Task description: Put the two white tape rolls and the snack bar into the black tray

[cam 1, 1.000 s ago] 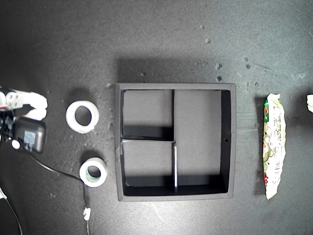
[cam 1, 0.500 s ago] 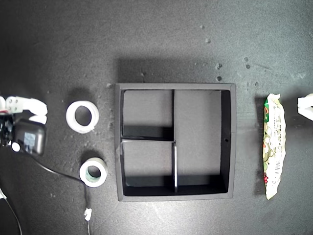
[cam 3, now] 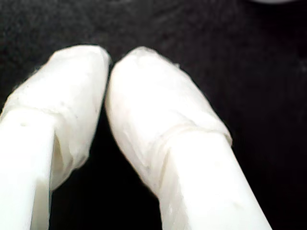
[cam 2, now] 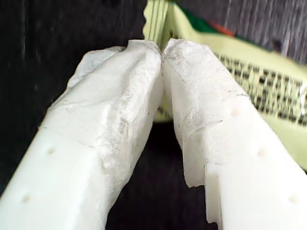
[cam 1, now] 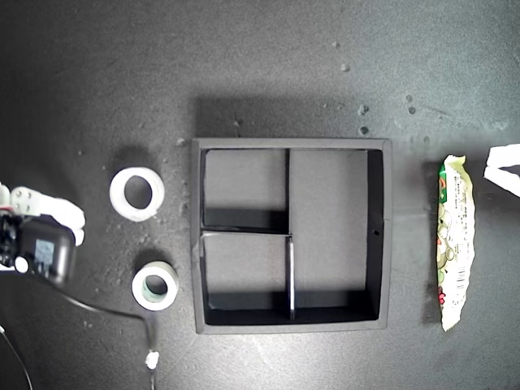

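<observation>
One snack bar (cam 1: pixel 453 242), lengthwise top-bottom, ext. view

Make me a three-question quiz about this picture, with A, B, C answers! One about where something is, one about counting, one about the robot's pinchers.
1. Where is the snack bar?
A. In the black tray
B. On the table, at the exterior view's right
C. Between the tape rolls

2. How many white tape rolls?
A. One
B. Two
C. Four

3. My first gripper is:
A. Shut, empty
B. Holding a roll
C. Wide open

Answers: 1 B, it lies outside the tray wall. 2 B, the flat roll and the grey-cored roll. 3 A, fingertips touch with nothing between.
</observation>
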